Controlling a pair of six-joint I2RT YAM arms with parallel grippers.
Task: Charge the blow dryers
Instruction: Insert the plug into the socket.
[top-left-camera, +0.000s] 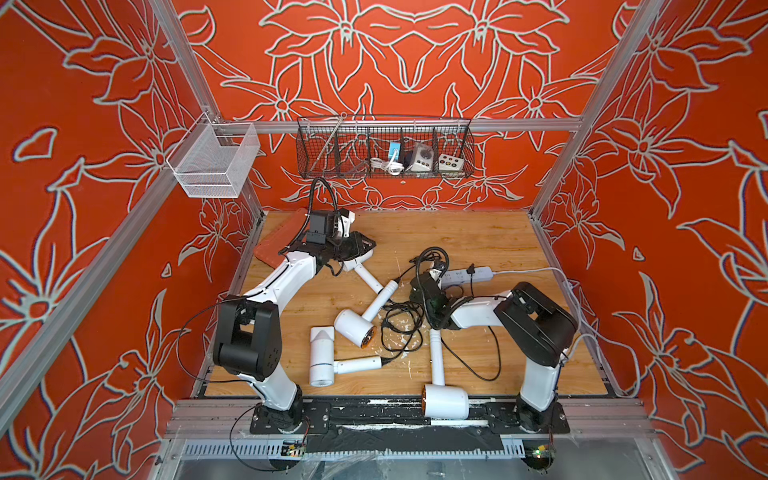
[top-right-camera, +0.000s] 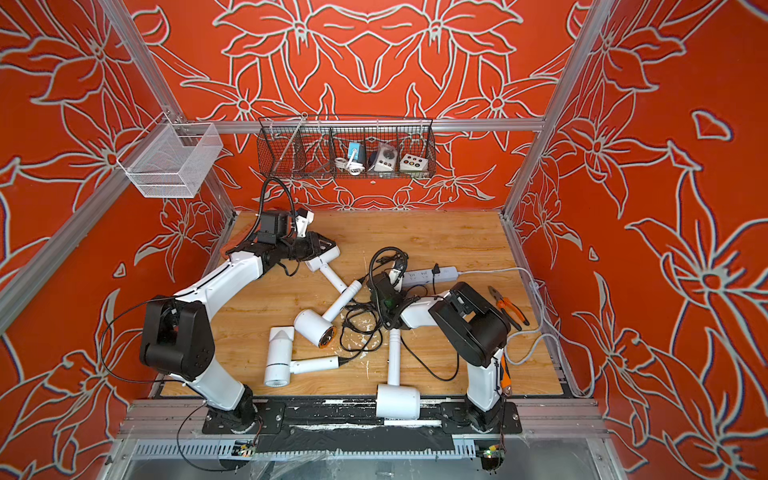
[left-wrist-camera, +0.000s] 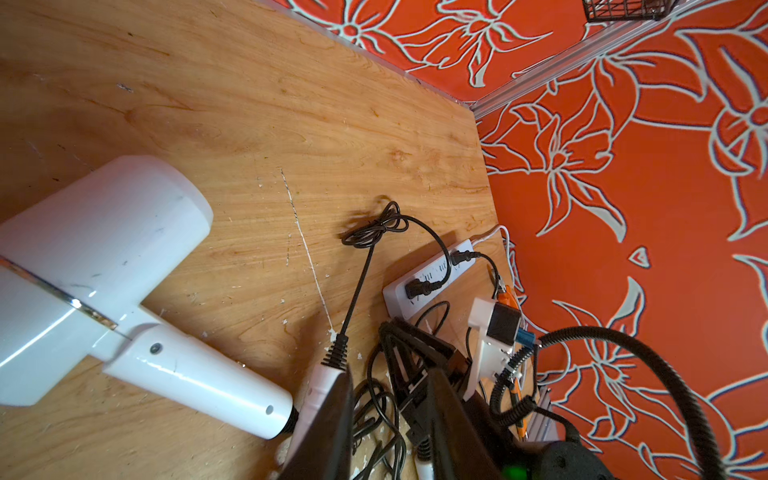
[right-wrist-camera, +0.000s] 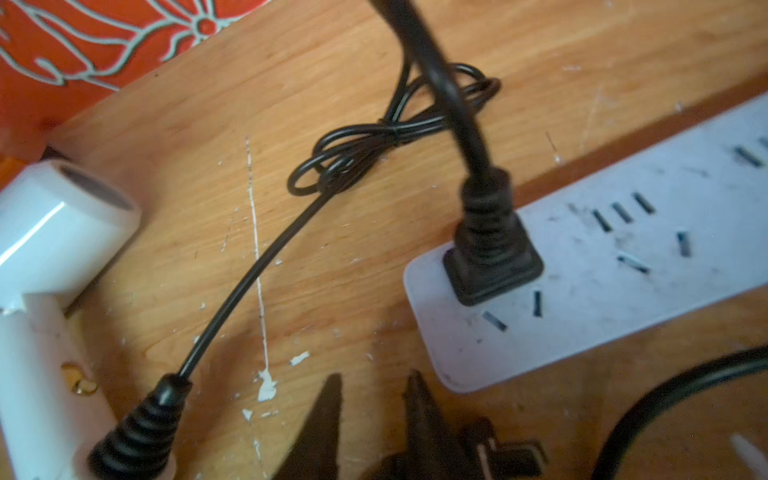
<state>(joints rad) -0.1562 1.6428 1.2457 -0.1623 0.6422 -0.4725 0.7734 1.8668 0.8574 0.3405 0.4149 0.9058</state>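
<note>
Four white blow dryers lie on the wooden table in both top views: one (top-left-camera: 358, 262) at the far left, one (top-left-camera: 353, 328) mid-table, one (top-left-camera: 322, 357) nearer the front, one (top-left-camera: 444, 401) at the front edge. My left gripper (top-left-camera: 365, 247) hovers over the far-left dryer (left-wrist-camera: 95, 249), jaws apart and empty (left-wrist-camera: 388, 399). My right gripper (right-wrist-camera: 374, 386) stands open and empty beside the white power strip (right-wrist-camera: 623, 270). A black plug (right-wrist-camera: 492, 266) sits in the strip's end socket. A second plug (top-left-camera: 471, 269) is in the strip farther along.
Tangled black cords (top-left-camera: 401, 322) lie mid-table. Orange-handled pliers (top-right-camera: 509, 307) lie at the right. A black wire basket (top-left-camera: 384, 149) with adapters hangs on the back rail, a white mesh basket (top-left-camera: 212, 162) on the left post. The strip's white cable (top-left-camera: 540, 270) runs along the right edge.
</note>
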